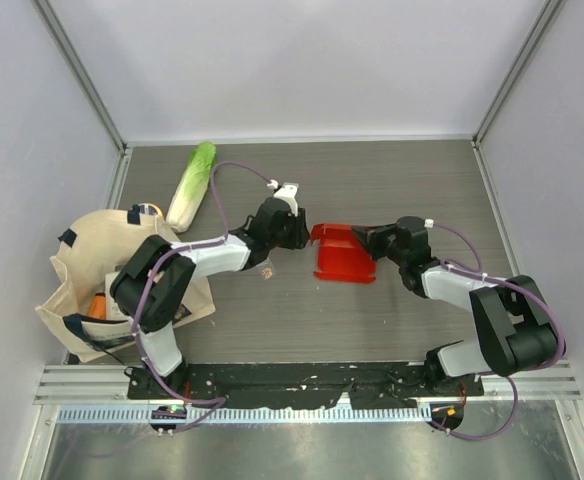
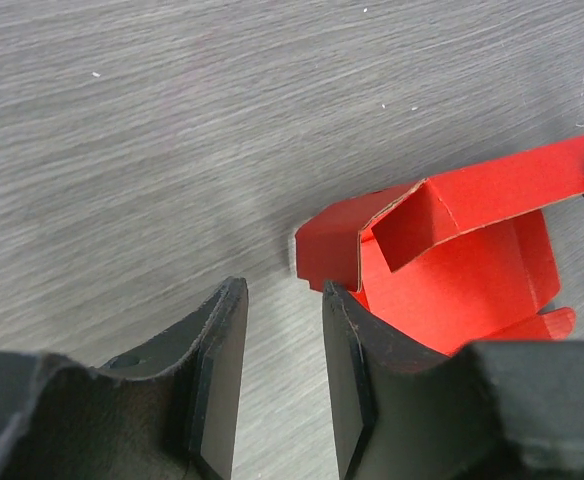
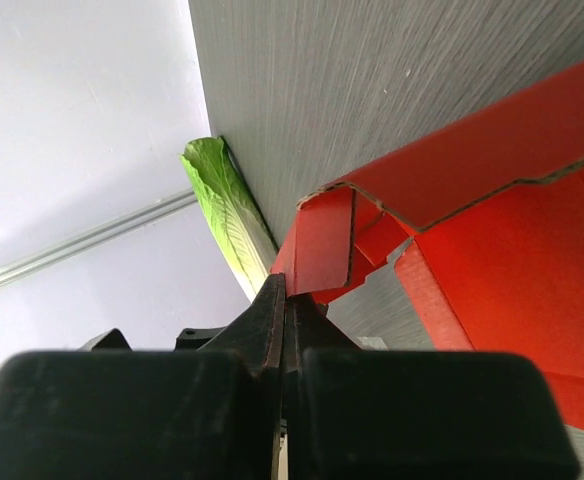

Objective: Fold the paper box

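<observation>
Paper box (image 1: 342,258) sits half-folded on the surface (image 1: 422,180); right end effector (image 3: 280,292) pinches its wall, left end effector (image 2: 284,292) spread, empty, beside a flap.

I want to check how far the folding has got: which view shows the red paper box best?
The top external view: nearly the whole paper box shows there, partly folded. The left wrist view shows only one raised corner flap and some of the inside; the right wrist view shows a cropped flap and wall.
</observation>
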Available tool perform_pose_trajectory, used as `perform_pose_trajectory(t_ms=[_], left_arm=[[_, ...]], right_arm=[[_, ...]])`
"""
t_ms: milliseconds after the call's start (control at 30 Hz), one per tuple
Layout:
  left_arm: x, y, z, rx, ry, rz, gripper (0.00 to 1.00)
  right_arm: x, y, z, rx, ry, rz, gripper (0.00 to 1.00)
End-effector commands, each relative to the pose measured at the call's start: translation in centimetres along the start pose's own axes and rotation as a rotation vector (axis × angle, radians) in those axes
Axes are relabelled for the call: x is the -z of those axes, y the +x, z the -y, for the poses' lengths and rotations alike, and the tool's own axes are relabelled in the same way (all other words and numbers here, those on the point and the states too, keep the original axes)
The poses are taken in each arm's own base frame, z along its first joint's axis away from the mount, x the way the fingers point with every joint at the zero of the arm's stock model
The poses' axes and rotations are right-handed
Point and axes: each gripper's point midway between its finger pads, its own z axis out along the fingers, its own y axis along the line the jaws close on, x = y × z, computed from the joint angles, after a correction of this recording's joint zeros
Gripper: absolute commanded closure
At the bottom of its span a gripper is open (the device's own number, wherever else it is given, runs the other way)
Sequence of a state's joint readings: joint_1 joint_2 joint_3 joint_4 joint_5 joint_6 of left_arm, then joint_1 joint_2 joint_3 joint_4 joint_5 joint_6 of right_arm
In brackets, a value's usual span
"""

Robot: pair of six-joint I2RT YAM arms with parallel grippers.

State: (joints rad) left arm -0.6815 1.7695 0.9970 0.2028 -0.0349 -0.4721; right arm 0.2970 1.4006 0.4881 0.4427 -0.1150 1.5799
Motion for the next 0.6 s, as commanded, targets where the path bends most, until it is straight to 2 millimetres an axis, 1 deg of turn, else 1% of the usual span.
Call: perform_pose_trajectory(t_ms=[0,67,100,200,233,267,300,333,400,500,567], left_arm=[[-1.3,-2.9,1.9,-0.059,0.07,0.104,0.62],[-1.5,-2.8,2.3,-0.057,0.088,0.108,0.63],[-1.3,-2.5,3.4,-0.05,0.144,0.094,0.64],[-0.8,-2.4,4.9,-0.045,0.201,0.111,0.66],[-0.5,-2.3,5.0,-0.045,0.21,0.119,0.66],[0.1,-2.9,5.3,-0.042,0.219,0.138,0.66],[0.4,-2.9,5.2,-0.036,0.218,0.143,0.66],[0.4,-2.3,4.3,-0.034,0.18,0.132,0.66],[0.9,-2.5,3.6,-0.038,0.155,0.134,0.66],[0.5,-1.7,1.7,-0.044,0.089,0.088,0.66],[0.3,-1.7,0.8,-0.045,0.076,0.078,0.66]], right_arm=[[0.1,0.0,-0.9,0.023,-0.048,0.001,0.99],[0.2,0.0,-0.8,0.02,-0.045,0.001,0.99],[0.2,0.0,-0.8,0.022,-0.046,0.003,0.99],[0.3,-0.1,-0.9,0.022,-0.049,0.007,0.99],[0.3,-0.1,-1.1,0.024,-0.052,0.009,0.99],[0.3,-0.1,-1.0,0.025,-0.051,0.009,0.99],[0.2,-0.1,-1.1,0.026,-0.049,0.009,0.99],[0.2,-0.1,-1.1,0.029,-0.048,0.009,0.99],[0.2,-0.2,-0.9,0.033,-0.042,0.009,0.99],[0.2,-0.2,-0.9,0.028,-0.043,0.007,0.99],[0.2,-0.2,-1.0,0.024,-0.045,0.004,0.99]])
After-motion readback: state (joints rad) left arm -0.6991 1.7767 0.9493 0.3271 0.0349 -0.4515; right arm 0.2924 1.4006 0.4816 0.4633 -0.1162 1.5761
